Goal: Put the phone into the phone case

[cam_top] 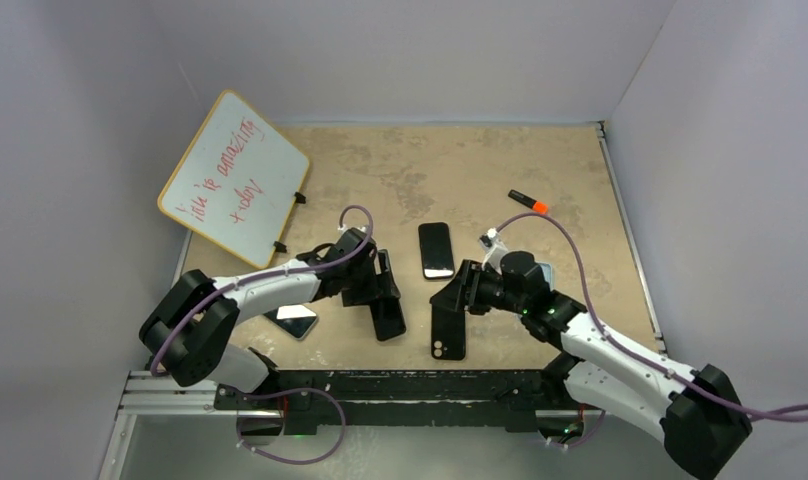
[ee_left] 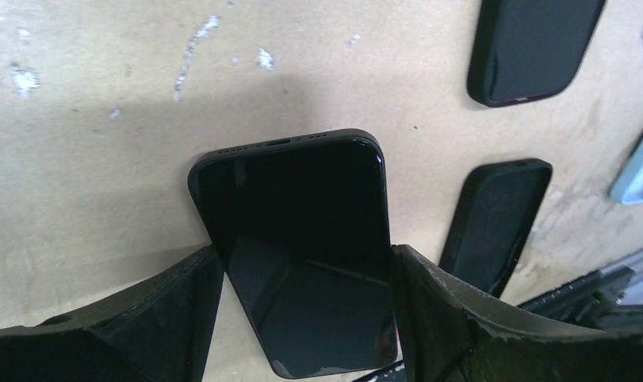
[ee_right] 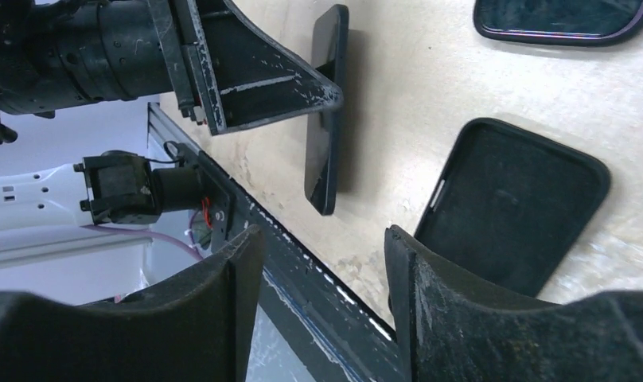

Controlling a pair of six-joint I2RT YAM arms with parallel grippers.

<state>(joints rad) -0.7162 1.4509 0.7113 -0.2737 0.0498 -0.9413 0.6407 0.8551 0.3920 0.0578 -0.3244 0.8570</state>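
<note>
A black phone (ee_left: 294,239) sits between the fingers of my left gripper (ee_left: 304,255), which is shut on its two long edges. In the top view this phone (cam_top: 388,318) is tilted up on one long edge near the front of the table, under the left gripper (cam_top: 383,288). The right wrist view shows the same phone (ee_right: 326,119) edge-on. The black phone case (cam_top: 448,330) lies flat, hollow side up, just right of it. My right gripper (ee_right: 322,239) is open with nothing between its fingers, and the case (ee_right: 513,203) lies beside its right finger.
A second black phone (cam_top: 436,250) lies face up mid-table. Another phone (cam_top: 296,321) with a shiny screen lies front left. A whiteboard (cam_top: 235,178) leans at the back left. An orange-capped marker (cam_top: 528,201) lies back right. The black front rail (cam_top: 400,385) runs close in front of the case.
</note>
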